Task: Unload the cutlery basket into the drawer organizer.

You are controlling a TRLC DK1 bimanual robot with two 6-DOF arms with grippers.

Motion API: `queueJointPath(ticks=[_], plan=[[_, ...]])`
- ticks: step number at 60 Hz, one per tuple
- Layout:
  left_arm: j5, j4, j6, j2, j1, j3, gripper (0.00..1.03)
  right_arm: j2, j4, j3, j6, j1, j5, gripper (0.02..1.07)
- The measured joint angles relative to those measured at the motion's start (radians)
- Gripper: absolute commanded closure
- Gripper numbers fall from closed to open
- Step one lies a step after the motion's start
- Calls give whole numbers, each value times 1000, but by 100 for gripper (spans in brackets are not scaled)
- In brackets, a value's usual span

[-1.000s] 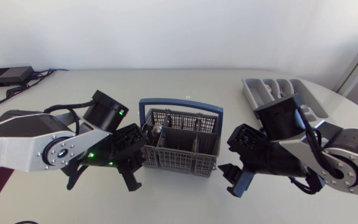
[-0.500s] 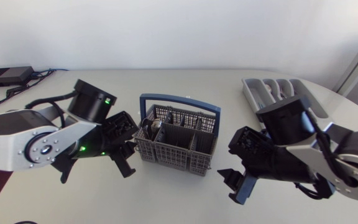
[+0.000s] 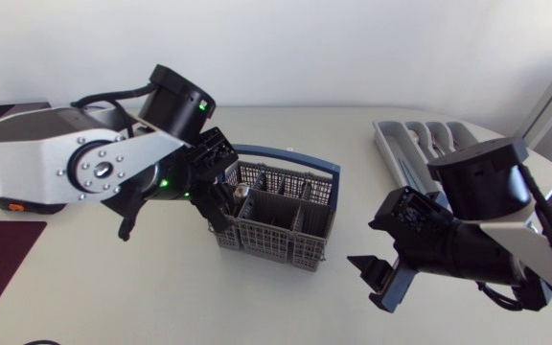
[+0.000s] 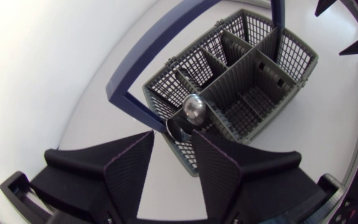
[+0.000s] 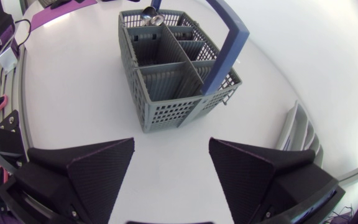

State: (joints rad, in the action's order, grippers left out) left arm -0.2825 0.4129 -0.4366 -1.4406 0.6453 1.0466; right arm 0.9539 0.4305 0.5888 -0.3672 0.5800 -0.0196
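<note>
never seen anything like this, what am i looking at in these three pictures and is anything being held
These are two robot arms at a white table. The wide picture comes from a fixed camera above, looking down on both arms. The other two come from small cameras on each arm's wrist, so the black wedges at their lower edge are that arm's own tool.

The left tool hangs open over one end of a grey cutlery basket with a blue handle. It is just above a shiny metal piece, probably a spoon, standing in the basket. The right tool is open too, over bare table short of the basket. A grey drawer organizer lies behind the right arm. Nothing is held.
</note>
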Motion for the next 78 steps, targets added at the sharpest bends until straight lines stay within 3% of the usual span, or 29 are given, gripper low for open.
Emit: queueJointPath(ticks=[17, 41, 78], plan=[[-84, 105, 79, -99, 42, 105, 57, 11, 0, 0, 0, -6, 2, 20], [-198, 113, 162, -196, 57, 106, 58, 63, -4, 0, 0, -6, 17, 20], [-209, 83, 176, -268, 44, 154, 73, 85, -9, 0, 0, -6, 29, 18]])
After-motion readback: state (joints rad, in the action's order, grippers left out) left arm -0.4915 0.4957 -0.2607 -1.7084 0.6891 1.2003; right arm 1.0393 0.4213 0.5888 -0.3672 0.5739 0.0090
